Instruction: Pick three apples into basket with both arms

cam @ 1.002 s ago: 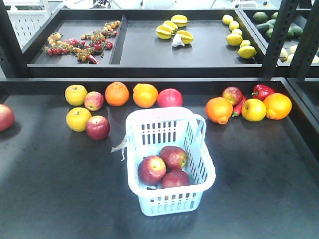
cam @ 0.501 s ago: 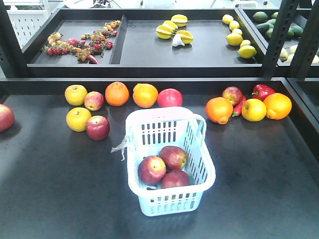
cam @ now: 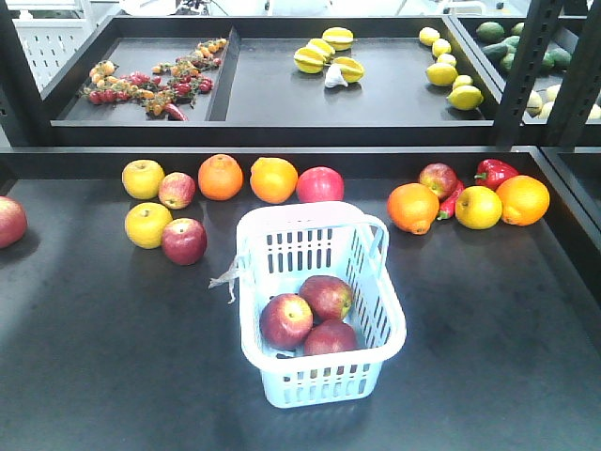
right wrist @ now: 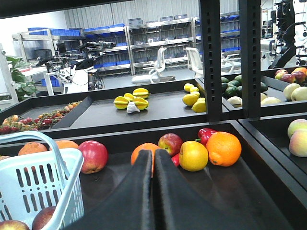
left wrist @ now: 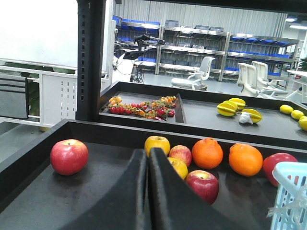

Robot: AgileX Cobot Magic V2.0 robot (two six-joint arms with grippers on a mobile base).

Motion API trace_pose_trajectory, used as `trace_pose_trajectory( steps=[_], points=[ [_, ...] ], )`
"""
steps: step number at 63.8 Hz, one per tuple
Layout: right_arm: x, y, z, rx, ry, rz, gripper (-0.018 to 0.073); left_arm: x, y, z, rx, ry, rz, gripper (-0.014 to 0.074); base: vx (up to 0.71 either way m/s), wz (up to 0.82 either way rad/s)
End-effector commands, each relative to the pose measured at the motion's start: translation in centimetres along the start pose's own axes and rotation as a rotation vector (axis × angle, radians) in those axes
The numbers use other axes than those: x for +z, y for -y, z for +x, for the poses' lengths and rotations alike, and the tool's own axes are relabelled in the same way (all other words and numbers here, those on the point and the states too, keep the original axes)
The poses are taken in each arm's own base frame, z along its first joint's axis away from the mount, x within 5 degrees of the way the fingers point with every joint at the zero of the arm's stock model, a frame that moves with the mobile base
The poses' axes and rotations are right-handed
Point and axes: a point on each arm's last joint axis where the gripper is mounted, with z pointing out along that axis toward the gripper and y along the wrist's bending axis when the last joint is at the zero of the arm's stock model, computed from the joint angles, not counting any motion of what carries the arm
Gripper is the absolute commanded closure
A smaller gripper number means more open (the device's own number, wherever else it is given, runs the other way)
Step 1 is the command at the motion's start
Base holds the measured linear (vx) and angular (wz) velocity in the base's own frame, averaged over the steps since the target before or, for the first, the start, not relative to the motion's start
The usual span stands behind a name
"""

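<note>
Apples (cam: 308,318) clustered in basket (cam: 376,246), long axis near-to-far.

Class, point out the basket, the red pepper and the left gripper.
basket (cam: 310,217): front view, far rim.
red pepper (cam: 495,173): front view, its body.
left gripper (left wrist: 147,158): left wrist view, seam between the shut fingertips.

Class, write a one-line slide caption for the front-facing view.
Three apples sit in the basket, with loose fruit on the shelf behind.
</note>
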Motion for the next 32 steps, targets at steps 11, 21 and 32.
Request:
trace_pose_trajectory(
  steps=[11, 21, 32],
  points=[
    [-0.08, -0.08, -0.30, -0.024, 0.076, -0.010, 0.0564, -0.07, -0.05, 0.00, -0.009, 0.068, 0.004, 0.0603, 0.00, 0.00],
    [-0.08, -0.08, -0.30, -0.024, 0.076, -0.010, 0.0564, -0.07, -0.05, 0.00, -0.009, 0.068, 0.004, 0.0603, 0.00, 0.00],
    [-0.08, -0.08, -0.30, -0.024, 0.076, -0.010, 0.0564, -0.07, -0.05, 0.00, -0.009, 0.068, 0.004, 0.0603, 0.00, 0.00]
  ],
)
